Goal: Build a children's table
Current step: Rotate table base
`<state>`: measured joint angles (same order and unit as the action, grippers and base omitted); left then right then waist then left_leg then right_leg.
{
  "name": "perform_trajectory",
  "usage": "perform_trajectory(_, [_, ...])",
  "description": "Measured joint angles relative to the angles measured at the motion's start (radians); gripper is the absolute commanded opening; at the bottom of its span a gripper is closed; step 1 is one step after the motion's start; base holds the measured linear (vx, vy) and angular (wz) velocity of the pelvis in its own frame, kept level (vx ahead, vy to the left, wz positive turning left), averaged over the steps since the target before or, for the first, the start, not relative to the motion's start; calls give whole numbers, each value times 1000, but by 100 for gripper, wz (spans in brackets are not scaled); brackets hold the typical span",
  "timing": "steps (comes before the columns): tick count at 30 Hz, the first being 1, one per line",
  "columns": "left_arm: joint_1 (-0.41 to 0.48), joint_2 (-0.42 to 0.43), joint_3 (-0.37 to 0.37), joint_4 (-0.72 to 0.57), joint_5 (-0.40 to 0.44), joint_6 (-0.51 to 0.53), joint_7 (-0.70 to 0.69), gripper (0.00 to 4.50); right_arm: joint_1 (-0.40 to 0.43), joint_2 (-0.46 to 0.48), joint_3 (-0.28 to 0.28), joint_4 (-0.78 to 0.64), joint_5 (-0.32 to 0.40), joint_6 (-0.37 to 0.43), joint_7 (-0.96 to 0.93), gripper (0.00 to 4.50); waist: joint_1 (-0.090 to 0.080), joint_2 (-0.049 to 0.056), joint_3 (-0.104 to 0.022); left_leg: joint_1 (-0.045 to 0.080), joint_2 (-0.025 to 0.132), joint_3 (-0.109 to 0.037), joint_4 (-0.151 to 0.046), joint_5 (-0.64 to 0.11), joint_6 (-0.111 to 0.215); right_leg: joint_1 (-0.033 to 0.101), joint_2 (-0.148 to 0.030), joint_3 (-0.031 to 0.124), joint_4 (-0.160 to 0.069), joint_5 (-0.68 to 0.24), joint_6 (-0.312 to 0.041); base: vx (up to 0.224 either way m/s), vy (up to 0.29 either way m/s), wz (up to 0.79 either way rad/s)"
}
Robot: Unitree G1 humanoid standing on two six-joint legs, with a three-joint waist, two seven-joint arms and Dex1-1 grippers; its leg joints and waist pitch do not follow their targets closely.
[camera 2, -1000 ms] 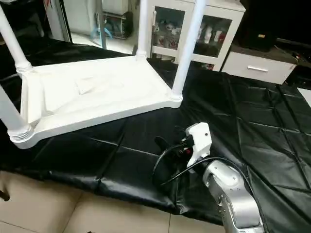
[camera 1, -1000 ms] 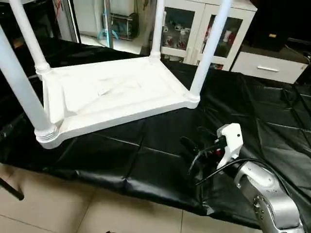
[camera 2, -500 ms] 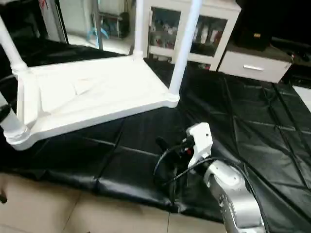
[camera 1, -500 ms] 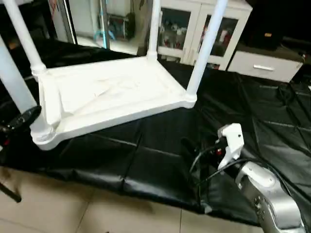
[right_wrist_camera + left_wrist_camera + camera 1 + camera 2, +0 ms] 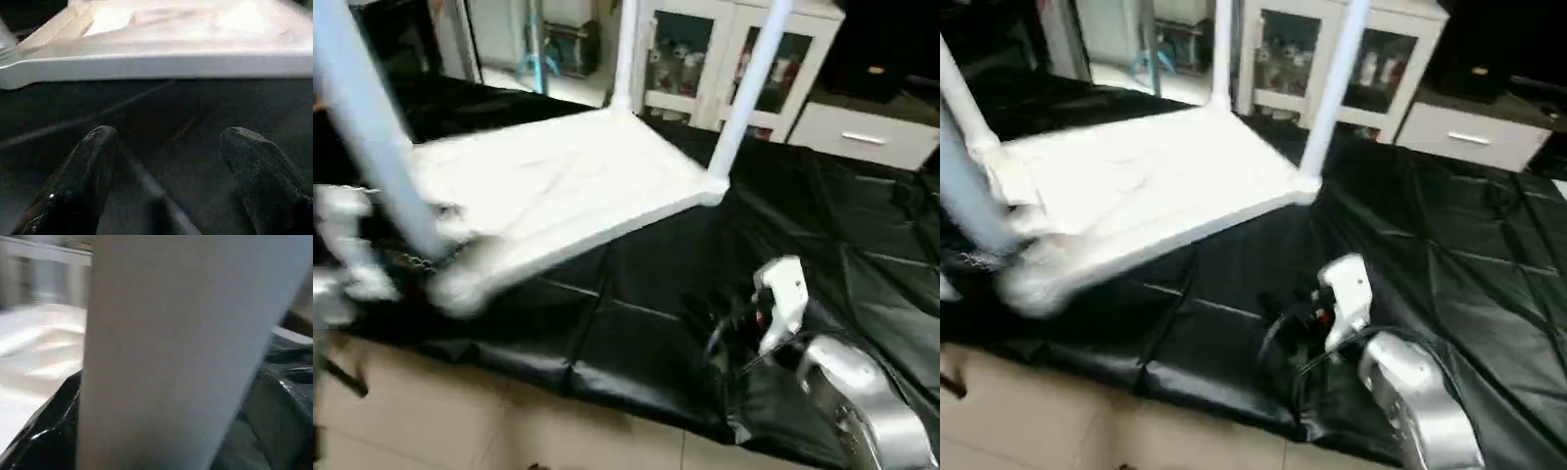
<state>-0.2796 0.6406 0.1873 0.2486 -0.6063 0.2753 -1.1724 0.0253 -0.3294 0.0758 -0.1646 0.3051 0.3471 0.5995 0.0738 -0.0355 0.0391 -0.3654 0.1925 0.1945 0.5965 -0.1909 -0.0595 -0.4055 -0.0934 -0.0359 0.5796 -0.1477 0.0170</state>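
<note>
The children's table lies upside down on a black cloth, the white underside of its tabletop (image 5: pixel 558 186) facing up with legs standing from the corners. The near-left leg (image 5: pixel 372 127) is blurred and leans. My left gripper (image 5: pixel 352 257) is a blur at the table's near-left corner, right beside that leg. In the left wrist view the leg (image 5: pixel 181 347) stands very close in front of the camera. My right gripper (image 5: pixel 166 137) is open over the cloth with nothing between its fingers. It faces the tabletop's long edge (image 5: pixel 161 66), a short way off.
The black cloth (image 5: pixel 862 225) covers the work surface, and its front edge drops to a tiled floor (image 5: pixel 460 421). A white cabinet with glass doors (image 5: pixel 705 49) and a white drawer unit (image 5: pixel 862 132) stand behind. Black cables loop beside my right wrist (image 5: pixel 778 294).
My left arm has come in from the left to the near-left leg. That corner of the table has swung to the right and the leg now leans. The camera has shifted; the right arm is still.
</note>
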Motion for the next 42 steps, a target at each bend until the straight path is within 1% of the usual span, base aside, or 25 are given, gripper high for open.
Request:
perform_trajectory(2, [-9,-43,-55,-49,-6,17,0,447,15,-10,13,-11,0,0,20,364,0,0,0,0,0,0,0,0,0,0,0,0,0,-2,4,0,0,0])
perform_trajectory(3, [-30,-79,-88,-61,-1,21,3,447,30,-24,16,-18,1,2,31,364,2,3,2,0,0,0,0,0,0,0,0,0,-1,-3,4,0,0,0])
perform_trajectory(4, [-54,-120,-127,-79,7,22,3,447,42,-36,21,-20,2,4,46,364,3,5,3,0,0,0,0,0,0,1,0,0,0,-3,4,0,0,0])
perform_trajectory(6, [-133,-223,-189,-77,39,20,20,447,73,-64,28,-24,3,12,74,364,13,5,3,0,0,0,0,0,0,2,0,0,0,-3,4,0,0,0])
perform_trajectory(8, [-182,-276,-235,-74,62,1,33,447,80,-68,34,-31,7,15,90,364,9,6,3,0,1,0,0,0,0,2,0,0,0,-2,5,0,0,0])
perform_trajectory(9, [-214,-311,-250,-49,86,-21,45,447,90,-72,31,-37,7,14,94,364,3,7,3,0,1,-1,0,0,0,2,0,-1,0,-2,5,0,0,0])
perform_trajectory(10, [-276,-371,-267,21,134,-67,74,447,107,-87,30,-38,7,14,96,364,-1,8,3,-1,0,-1,0,0,0,2,0,-1,-1,-2,5,0,0,0])
perform_trajectory(13, [-362,-485,-324,134,199,-140,124,447,119,-91,16,-43,7,13,95,364,-13,11,1,-2,0,-1,1,0,0,2,-1,-1,-2,-2,5,0,0,0])
perform_trajectory(15, [-394,-556,-349,204,221,-178,150,447,132,-99,7,-50,7,13,93,364,-16,12,1,-2,0,-1,1,0,0,2,-1,-1,-3,-2,5,0,0,0])
perform_trajectory(16, [-407,-579,-355,232,232,-196,166,447,133,-106,6,-51,7,13,93,364,-21,13,0,-3,0,-1,1,0,0,2,-1,-1,-3,-2,5,0,0,0])
perform_trajectory(18, [-441,-631,-390,311,288,-256,212,447,142,-114,-8,-53,7,13,93,364,-22,16,-1,-3,0,-2,1,0,1,2,-1,-2,-3,-4,7,25,1,0])
perform_trajectory(20, [-450,-654,-405,346,314,-286,249,447,144,-115,-15,-59,7,13,93,364,-24,19,-2,-3,0,-2,0,-1,2,1,-1,-2,-2,-3,6,0,0,0])
perform_trajectory(21, [-460,-668,-410,384,332,-301,269,447,145,-115,-17,-64,7,13,93,364,-25,20,-2,-3,1,-2,-1,-1,2,1,0,-3,-2,-3,6,0,0,0])
perform_trajectory(25, [-489,-682,-401,516,387,-381,332,447,160,-117,-23,-75,7,13,93,364,-26,22,-1,-4,1,-2,-1,-1,3,0,0,-3,-3,-4,6,0,0,0])
perform_trajectory(27, [-496,-674,-389,540,387,-400,335,447,168,-118,-23,-78,7,13,93,364,-28,22,-1,-4,1,-1,-1,-1,3,0,-1,-3,-3,-4,6,0,0,0])
perform_trajectory(30, [-509,-639,-350,547,382,-424,326,447,168,-118,-23,-90,8,13,93,364,-31,21,-1,-4,0,-1,0,-1,3,1,-1,-3,-3,-5,8,0,0,0])
perform_trajectory(32, [-509,-611,-334,546,360,-423,289,447,167,-118,-23,-95,12,13,95,364,-32,19,0,-3,0,-1,0,-1,3,1,-1,-3,-3,-6,10,0,0,0])
perform_trajectory(34, [-499,-584,-319,533,329,-396,221,447,167,-120,-23,-95,15,13,98,364,-33,18,1,-3,0,-1,0,-1,3,1,-1,-2,-3,-6,10,0,0,0])
perform_trajectory(36, [-472,-565,-313,496,295,-359,136,447,167,-124,-23,-95,15,13,103,364,-32,16,2,-3,0,-1,0,-1,3,1,-1,-2,-2,-6,9,0,0,0])
perform_trajectory(37, [-456,-548,-316,477,285,-341,99,447,164,-126,-23,-94,15,13,107,364,-33,13,2,-3,0,-1,0,-1,3,1,-1,-2,-2,-6,9,0,0,0])
perform_trajectory(40, [-425,-514,-332,463,289,-323,39,447,149,-130,-24,-90,15,13,110,364,-32,6,3,-3,1,-1,0,-1,3,1,-1,-2,-2,-6,9,0,0,0])
perform_trajectory(42, [-421,-482,-346,472,317,-334,21,447,129,-135,-25,-89,15,13,114,364,-33,5,4,-4,0,-1,0,-1,3,1,-1,-2,-2,-6,9,0,0,0])
